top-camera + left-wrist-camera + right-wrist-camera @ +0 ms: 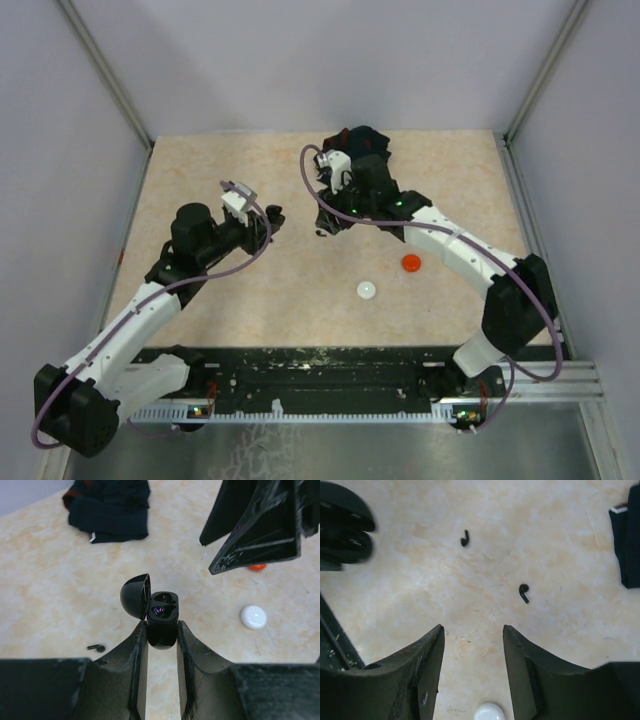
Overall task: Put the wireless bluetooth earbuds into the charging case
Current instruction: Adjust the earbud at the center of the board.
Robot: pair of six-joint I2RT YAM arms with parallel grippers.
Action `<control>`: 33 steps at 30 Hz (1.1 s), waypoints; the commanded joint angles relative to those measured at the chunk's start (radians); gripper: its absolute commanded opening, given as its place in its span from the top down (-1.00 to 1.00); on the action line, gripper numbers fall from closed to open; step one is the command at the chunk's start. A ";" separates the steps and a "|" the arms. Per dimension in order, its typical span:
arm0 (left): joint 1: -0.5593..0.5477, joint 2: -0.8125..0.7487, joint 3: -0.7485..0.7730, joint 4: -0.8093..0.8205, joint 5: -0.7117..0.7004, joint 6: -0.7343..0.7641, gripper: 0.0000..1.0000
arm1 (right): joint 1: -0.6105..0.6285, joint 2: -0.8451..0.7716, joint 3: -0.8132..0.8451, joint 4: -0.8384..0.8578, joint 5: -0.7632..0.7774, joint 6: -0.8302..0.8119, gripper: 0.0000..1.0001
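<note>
Glossy black case [163, 611], rounded lid flipped open, sits pinched in the left gripper [162, 630]. Two tiny black stemmed earbuds [524, 592] lie on the marbled beige table [420, 580] ahead of the right gripper [472, 632], its fingers spread.

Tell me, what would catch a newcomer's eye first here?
Most striking is the small black charging case, its lid flipped open, pinched in the left hand. Two tiny black earbuds lie loose on the marbled tabletop, just ahead of the open, empty right hand. A dark cloth sits bunched at the far edge.
</note>
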 commanded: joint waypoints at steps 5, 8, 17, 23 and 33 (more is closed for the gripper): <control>0.052 -0.030 0.012 -0.012 -0.148 -0.041 0.99 | -0.008 0.205 -0.011 0.173 0.179 0.156 0.06; 0.063 -0.030 0.009 -0.005 -0.134 -0.041 0.99 | -0.007 0.285 0.004 0.213 0.203 0.199 0.14; 0.091 -0.022 0.005 0.005 -0.086 -0.054 0.99 | 0.027 0.452 0.070 0.272 0.323 0.267 0.20; 0.107 -0.007 0.009 0.007 -0.056 -0.065 0.99 | 0.044 0.534 0.103 0.321 0.347 0.275 0.24; 0.130 0.003 0.011 0.010 -0.023 -0.076 0.99 | 0.047 0.590 0.150 0.295 0.382 0.260 0.36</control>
